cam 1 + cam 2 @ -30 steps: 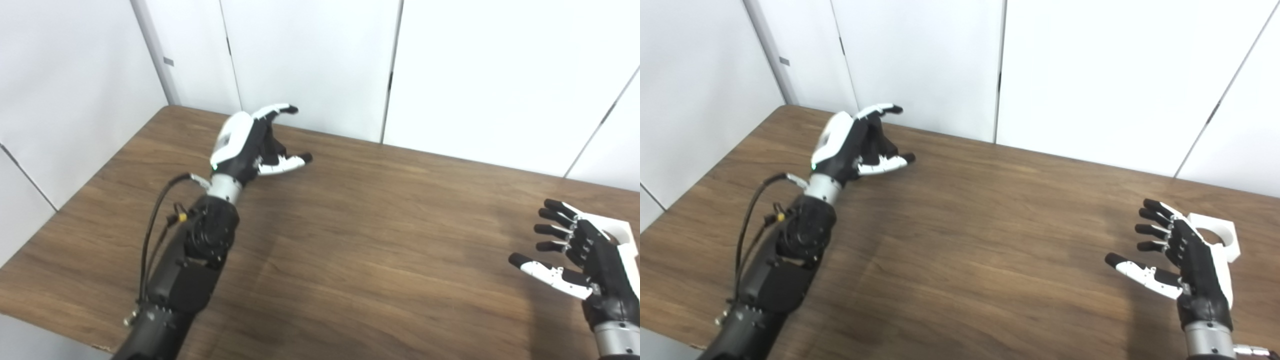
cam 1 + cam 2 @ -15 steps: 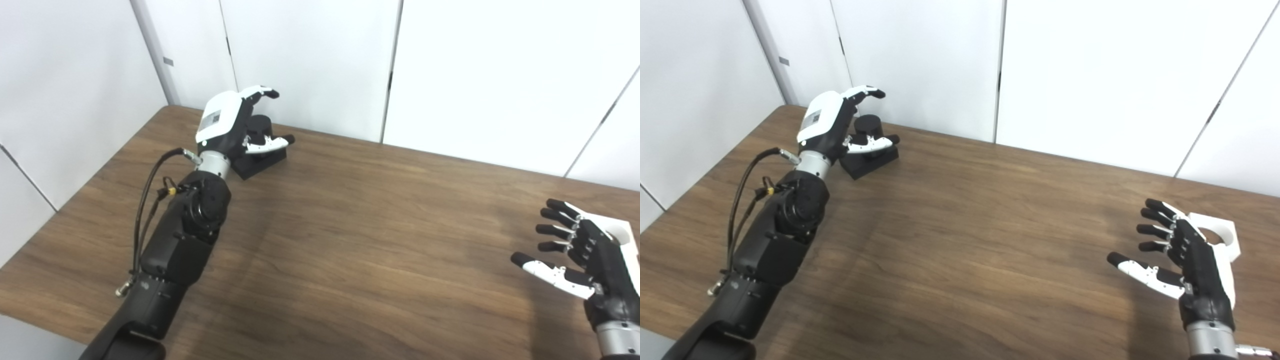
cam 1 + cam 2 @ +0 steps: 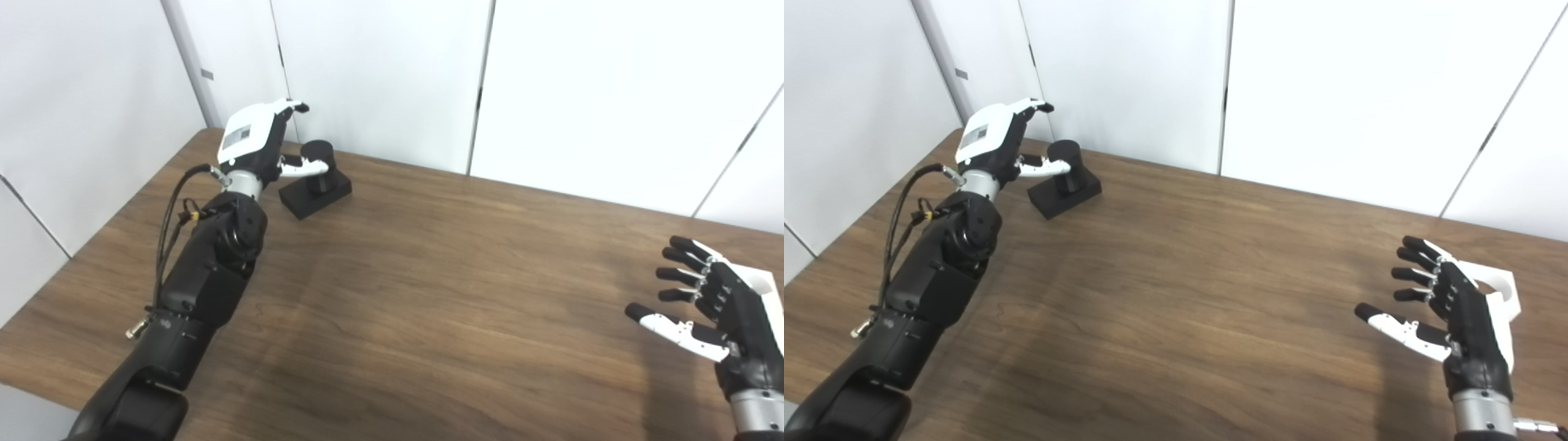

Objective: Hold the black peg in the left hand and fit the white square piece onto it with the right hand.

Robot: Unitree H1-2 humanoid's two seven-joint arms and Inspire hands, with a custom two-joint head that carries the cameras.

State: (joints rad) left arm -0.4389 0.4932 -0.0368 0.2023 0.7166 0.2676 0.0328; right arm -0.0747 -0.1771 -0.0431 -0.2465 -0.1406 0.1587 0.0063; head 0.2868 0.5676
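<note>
The left robot hand point(image 3: 257, 138), fingers spread and empty, has its thumb at the black peg point(image 3: 318, 160). Rigid, bottom-heavy on its block; grip the round post. The right robot hand point(image 3: 1464, 315), spread wide, hovers just beside the stiff, light white square piece point(image 3: 1497, 288).

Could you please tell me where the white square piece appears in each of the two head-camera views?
Left eye view: the white square piece is at the right edge, mostly hidden behind the right hand.
Right eye view: lower right, its round hole visible, behind the same hand.
Shared landmark: the black peg at the table's far left.
</note>
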